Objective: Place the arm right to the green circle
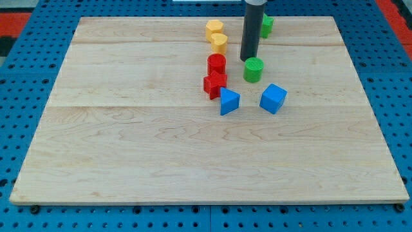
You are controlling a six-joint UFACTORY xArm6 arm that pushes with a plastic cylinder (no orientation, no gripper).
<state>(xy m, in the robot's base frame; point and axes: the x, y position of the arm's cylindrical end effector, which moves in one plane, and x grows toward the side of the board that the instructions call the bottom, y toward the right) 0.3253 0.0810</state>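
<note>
The green circle (253, 69) is a short green cylinder standing on the wooden board, right of the view's centre and toward the top. My tip (248, 60) is the lower end of the dark rod and sits just above and slightly left of the green circle, close to its upper-left edge or touching it. A second green block (266, 26) lies behind the rod near the board's top edge, partly hidden by it.
A red cylinder (216, 64) and a red star-like block (214, 84) sit left of the green circle. A blue triangle (228, 101) and a blue cube (273, 98) lie below it. Two yellow blocks (214, 28) (219, 43) lie at the upper left. The board (129, 142) rests on a blue pegboard.
</note>
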